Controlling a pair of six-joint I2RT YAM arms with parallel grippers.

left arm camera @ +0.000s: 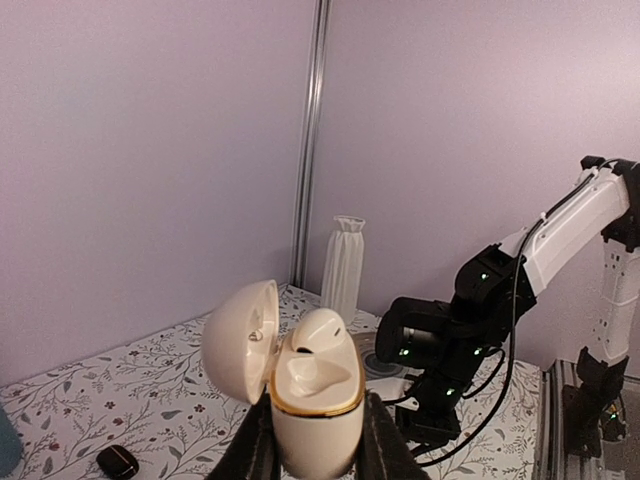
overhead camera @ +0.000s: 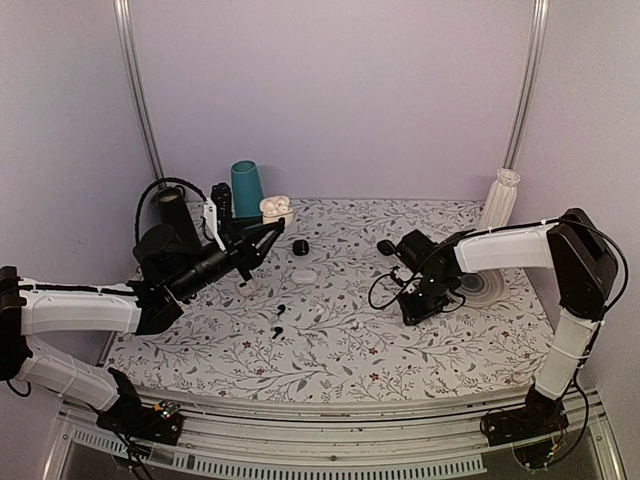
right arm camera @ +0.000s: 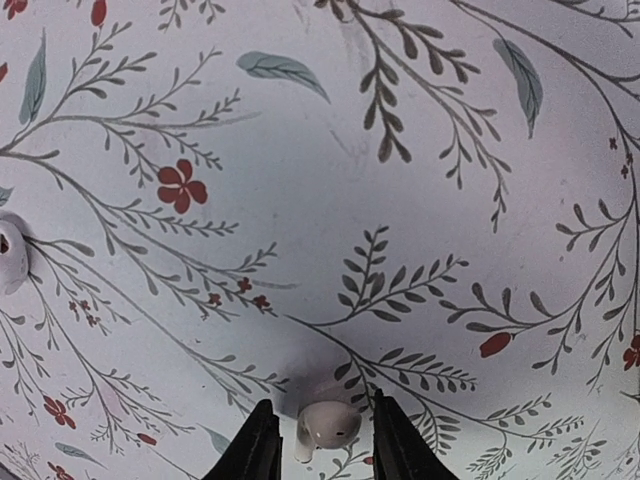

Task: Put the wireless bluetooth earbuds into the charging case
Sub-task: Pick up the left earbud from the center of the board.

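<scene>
left gripper (left arm camera: 318, 440) clamps the charging case (left arm camera: 312, 395) and holds it upright in the air, above the back-left of the floral table (overhead camera: 340, 340), near the teal cup (overhead camera: 246, 187). lid (left arm camera: 240, 340) hinged open to the left. seated earbud (left arm camera: 318, 335), white, sits in one hollow. right gripper (right arm camera: 320, 438) is low over the table, right of centre. its fingers (right arm camera: 258, 445) are slightly parted, straddling the loose earbud (right arm camera: 328, 424), which lies on the table. thin gap on each side, no clamp. white vase (overhead camera: 500, 200) at back right.
</scene>
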